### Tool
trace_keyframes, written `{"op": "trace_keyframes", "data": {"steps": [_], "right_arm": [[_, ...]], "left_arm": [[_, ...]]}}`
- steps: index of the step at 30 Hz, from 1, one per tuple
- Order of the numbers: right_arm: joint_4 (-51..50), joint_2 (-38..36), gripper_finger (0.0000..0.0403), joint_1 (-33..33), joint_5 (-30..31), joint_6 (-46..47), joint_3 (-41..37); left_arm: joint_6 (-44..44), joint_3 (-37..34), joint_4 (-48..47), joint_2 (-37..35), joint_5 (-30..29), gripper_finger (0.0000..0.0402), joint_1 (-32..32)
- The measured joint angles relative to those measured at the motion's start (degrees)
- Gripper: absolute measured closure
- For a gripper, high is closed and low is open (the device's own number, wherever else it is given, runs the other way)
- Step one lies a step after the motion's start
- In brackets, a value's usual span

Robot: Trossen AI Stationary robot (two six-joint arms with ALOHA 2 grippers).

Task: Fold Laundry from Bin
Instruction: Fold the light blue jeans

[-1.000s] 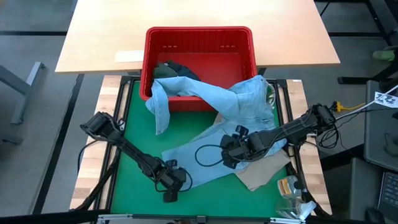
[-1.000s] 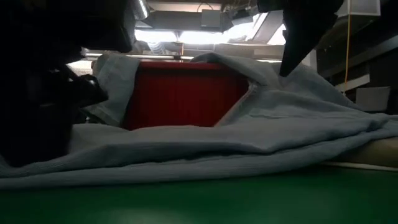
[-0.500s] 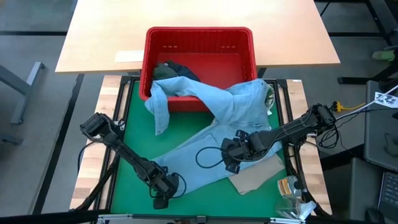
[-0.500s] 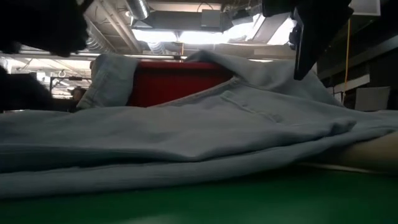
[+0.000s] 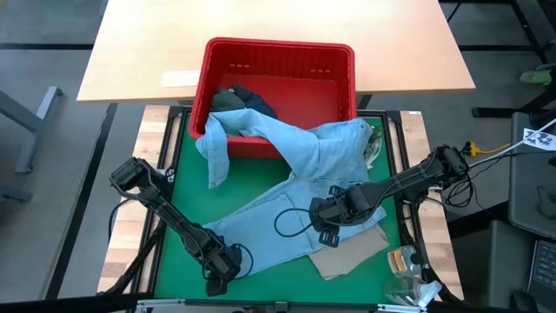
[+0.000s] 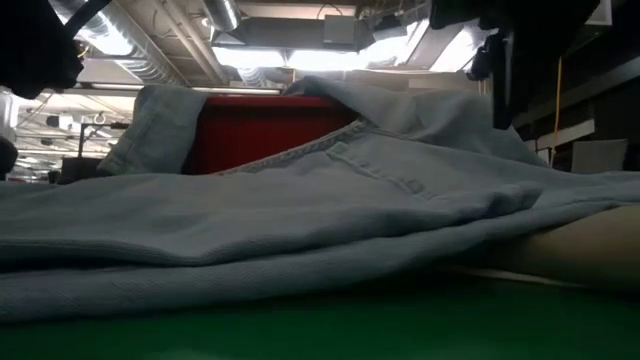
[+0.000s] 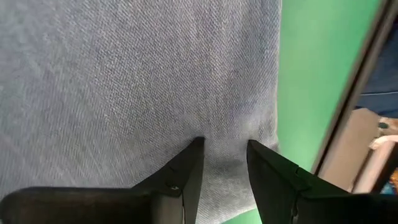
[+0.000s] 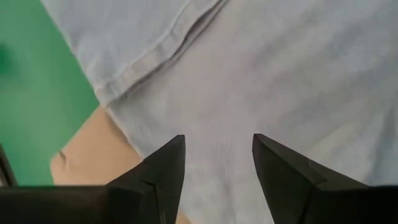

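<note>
The red bin [image 5: 278, 45] stands at the far end of the green mat, with dark laundry [image 5: 239, 97] in it. A light blue pair of jeans [image 5: 321, 156] hangs over the bin's near rim and lies stretched across the mat toward the near left. My left gripper [image 5: 219, 274] is part open at its near-left end. A beige garment [image 5: 352, 252] lies under the jeans' right part. My right gripper [image 5: 323, 228] hovers open above the middle of the jeans [image 8: 261, 74], with the beige garment [image 8: 81, 149] beside it. My left gripper has its two fingers part open at the jeans' near-left end [image 7: 224, 134], coming from above and pointing steeply down. The cloth lies in small wrinkles between the fingertips. From there the pair of jeans runs flat over the mat toward the bin.
The mat's metal frame [image 7: 348, 106] runs close beside my left gripper. A light wooden table [image 5: 278, 22] stands behind the bin, with a paper slip [image 5: 178, 78] on it. Small clutter [image 5: 404, 261] sits at the near right corner. Bare green mat [image 5: 187, 200] lies left of the jeans.
My left gripper has gone toward the table's near left corner with the jeans' end. The pair of jeans has slid along the mat and is drawn out longer, its far part staying over the bin's rim. The beige garment has shifted left with it. The bin's near left corner has swung left.
</note>
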Motion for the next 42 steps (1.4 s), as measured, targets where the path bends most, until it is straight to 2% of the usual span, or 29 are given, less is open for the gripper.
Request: {"op": "trace_keyframes", "data": {"steps": [4, 11, 16, 21, 27, 32, 35, 38, 42], "right_arm": [[-4.6, 0.0, 0.0217, 0.9, -1.5, -0.3, 0.0], [-13.3, 0.0, 0.0217, 5.4, 3.4, 2.7, 0.0], [-13.8, 0.0, 0.0217, 8.5, 4.1, 3.2, 0.0], [-13.6, 0.0, 0.0217, 10.8, 4.1, 3.3, 0.0], [-12.0, 0.0, 0.0217, 11.7, 3.6, 3.4, 0.0], [-10.7, 0.0, 0.0217, 11.6, 3.7, 3.4, 0.0], [-10.4, 0.0, 0.0217, 11.6, 3.7, 3.3, 0.0], [-9.7, 0.0, 0.0217, 11.6, 3.7, 3.0, 0.0], [-9.2, 0.0, 0.0217, 11.6, 3.7, 3.0, 0.0]], "left_arm": [[-0.6, -0.1, -0.1, -3.9, -1.7, 0.0283, 0.0], [-3.6, 0.1, 0.4, -8.9, -3.4, 0.0283, 0.0], [-5.5, 0.2, 0.0, -9.8, -3.1, 0.0282, -0.1], [-7.8, 0.2, -8.0, -12.1, -3.3, 0.0282, -0.2], [-12.5, 0.3, -19.8, -19.8, -9.0, 0.0282, -1.6], [-20.8, 0.1, -26.6, -26.6, -16.0, 0.0282, -5.7], [-28.2, -3.3, -27.2, -31.1, -20.2, 0.0282, -8.8], [-37.0, -9.4, -25.0, -35.2, -24.3, 0.0282, -12.3], [-50.4, -17.6, -16.9, -39.6, -24.5, 0.0282, -15.5]]}}
